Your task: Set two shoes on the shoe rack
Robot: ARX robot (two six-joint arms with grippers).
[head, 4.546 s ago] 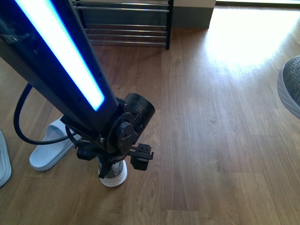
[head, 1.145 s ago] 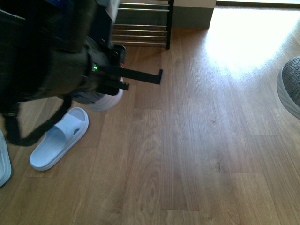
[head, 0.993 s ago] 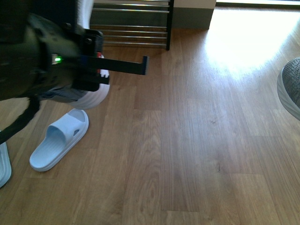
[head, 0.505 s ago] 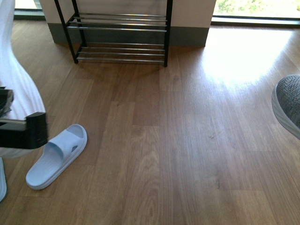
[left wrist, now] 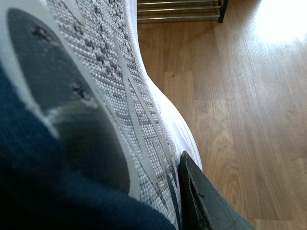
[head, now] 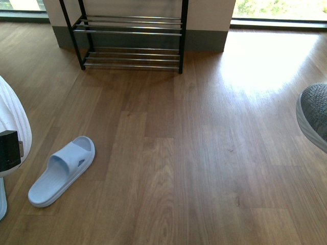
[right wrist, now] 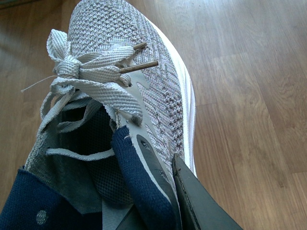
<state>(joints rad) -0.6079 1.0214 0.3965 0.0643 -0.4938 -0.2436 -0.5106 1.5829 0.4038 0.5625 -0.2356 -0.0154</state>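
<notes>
Grey knit white-soled sneaker pinched in my left pincer, its laced twin in my right pincer — the carrying step, I judge; next, forward onto the black-framed chrome-rod shoe rack.

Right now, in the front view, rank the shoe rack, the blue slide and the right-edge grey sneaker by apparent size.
1. shoe rack
2. blue slide
3. grey sneaker, though the frame crops it, so its place against the slide is unsure.

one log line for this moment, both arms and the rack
left gripper: shut on grey knit sneaker | right gripper: shut on second grey knit sneaker | shoe rack: ahead, visible tiers bare | pale blue slide: on floor
</notes>
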